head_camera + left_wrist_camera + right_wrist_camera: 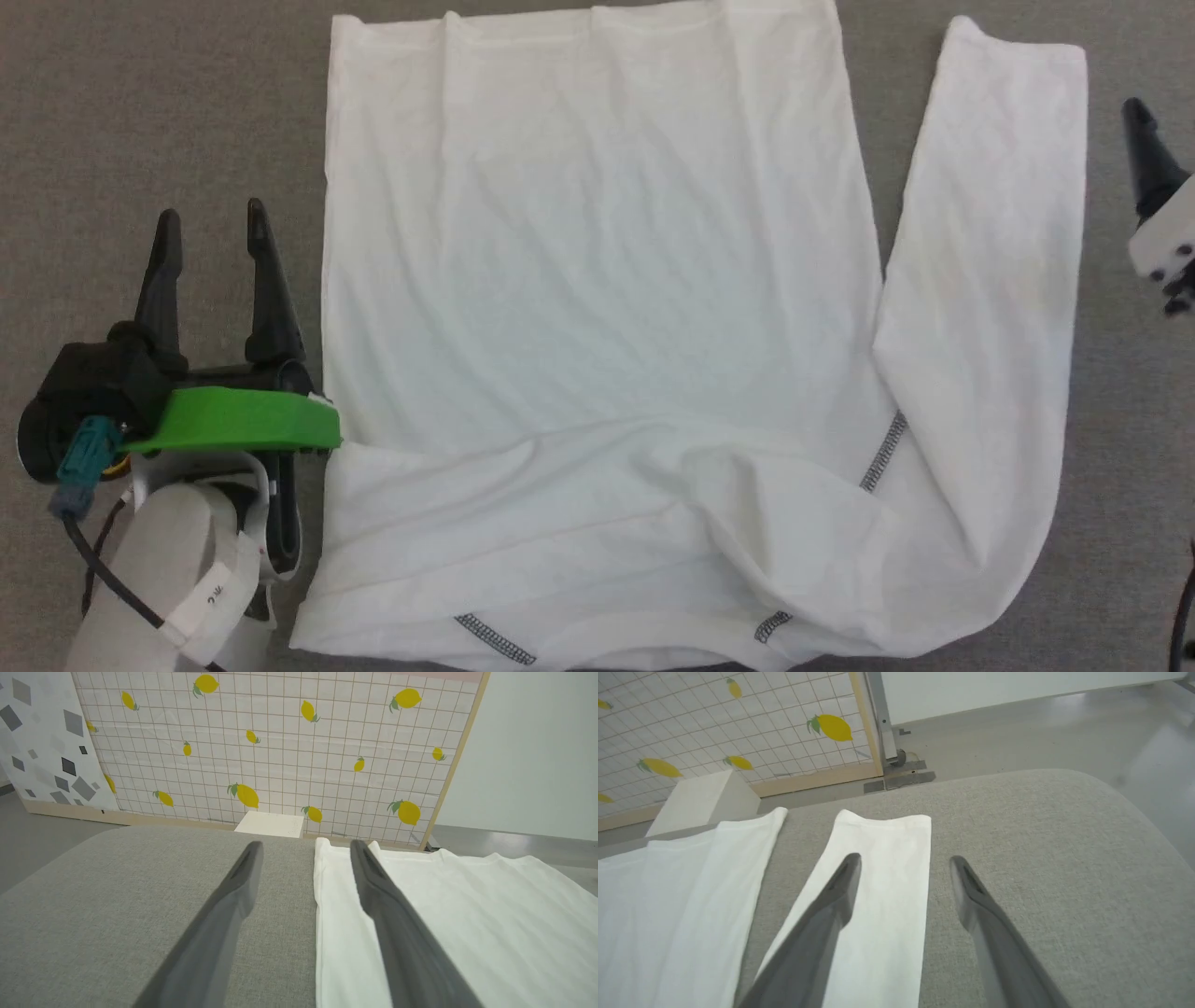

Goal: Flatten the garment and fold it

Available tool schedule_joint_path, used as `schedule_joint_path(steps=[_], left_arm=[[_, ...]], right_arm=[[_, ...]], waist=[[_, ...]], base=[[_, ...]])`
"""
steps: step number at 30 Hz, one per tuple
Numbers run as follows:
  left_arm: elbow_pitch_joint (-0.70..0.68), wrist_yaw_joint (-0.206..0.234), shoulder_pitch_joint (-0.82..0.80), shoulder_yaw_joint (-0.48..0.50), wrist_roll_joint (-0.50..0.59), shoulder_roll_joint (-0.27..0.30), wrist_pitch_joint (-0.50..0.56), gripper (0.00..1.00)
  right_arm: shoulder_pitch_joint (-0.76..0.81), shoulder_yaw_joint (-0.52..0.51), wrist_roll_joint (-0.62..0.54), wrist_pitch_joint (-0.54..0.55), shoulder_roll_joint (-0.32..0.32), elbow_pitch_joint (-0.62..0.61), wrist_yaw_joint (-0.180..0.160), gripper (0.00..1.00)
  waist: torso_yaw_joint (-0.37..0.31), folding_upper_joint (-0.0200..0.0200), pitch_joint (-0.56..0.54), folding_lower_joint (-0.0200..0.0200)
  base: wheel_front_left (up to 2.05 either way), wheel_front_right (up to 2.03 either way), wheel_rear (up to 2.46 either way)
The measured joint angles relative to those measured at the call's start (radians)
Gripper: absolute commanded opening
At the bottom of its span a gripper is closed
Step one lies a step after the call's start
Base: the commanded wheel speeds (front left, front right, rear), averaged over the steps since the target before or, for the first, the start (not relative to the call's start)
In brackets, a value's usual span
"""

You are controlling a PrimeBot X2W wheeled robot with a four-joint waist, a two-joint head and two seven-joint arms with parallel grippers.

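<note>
The garment [597, 280] lies spread on the grey padded worktop [140, 93], filling the middle of the head view. One long sleeve [990, 280] runs up the right of the frame, splayed away from the body. What looks like the other sleeve is folded across the lower part.

The left pincer [213, 224] sits at the lower left of the frame, just beside the shirt's edge, fingers spread wide and holding nothing. The right pincer [904, 863] is also spread wide and empty. In its wrist view one finger hangs over the long sleeve near the cuff, the other over bare worktop.

The likeliest trouble is the rumpled ridge [738, 476] low in the frame, where layers overlap: folding over it would probably press the creases in. The fabric looks thin, so a pinch at the edge may catch two layers or drag the flat body askew. The splayed sleeve could also pull the next fold off square.

The shirt's top and bottom edges are cut by the frame. The right pincer is clipped by the head view's right edge. Which face of the shirt is up I cannot tell.
</note>
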Motion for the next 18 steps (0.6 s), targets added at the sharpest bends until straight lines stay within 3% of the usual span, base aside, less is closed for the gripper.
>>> schedule_joint_path(steps=[8, 17, 18], left_arm=[[-0.034, -0.102, 0.002, 0.065, 0.077, -0.102, 0.000, 1.00], [-0.025, -0.174, -0.004, 0.123, 0.138, -0.174, 0.000, 1.00], [-0.024, -0.181, -0.003, 0.130, 0.145, -0.178, 0.000, 1.00]], right_arm=[[-0.251, -0.147, -0.089, 0.126, -0.049, 0.160, 0.000, 1.00], [-0.359, -0.240, -0.237, 0.281, -0.067, 0.193, 0.000, 1.00], [-0.370, -0.244, -0.248, 0.303, -0.070, 0.184, 0.000, 0.89]], waist=[[0.057, 0.0000, 0.139, 0.0001], [0.118, 0.0000, 0.253, 0.0001], [0.123, 0.0000, 0.261, 0.0002]], base=[[0.00, 0.00, 0.00], [0.00, 0.00, 0.00], [0.00, 0.00, 0.00]])
